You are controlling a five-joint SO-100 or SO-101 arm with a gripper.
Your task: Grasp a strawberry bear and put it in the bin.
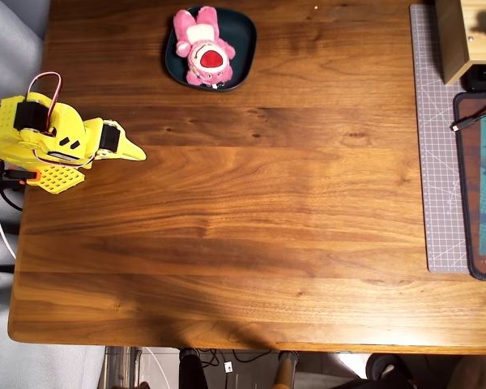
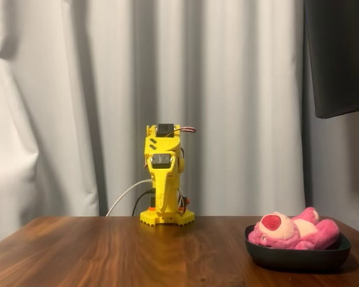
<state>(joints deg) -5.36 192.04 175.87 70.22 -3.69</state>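
And there's the strawberry bear (image 1: 203, 48), lying on its back inside the dark teal bin (image 1: 241, 36) up at twelve o'clock on the walnut table (image 1: 251, 227), red nose to the ceiling, one pink foot poking over the rim; the fixed view shows the bear (image 2: 292, 231) sprawled low across the bin (image 2: 296, 256). Looks like job done from here! The yellow arm (image 1: 40, 139) is folded over its base at nine o'clock, well apart from the bin, the gripper (image 1: 132, 151) pinched to a narrow point with nothing in it. That plush reads light, soft and squashy, not fragile; the plump belly would be the place to take it, I'd say.
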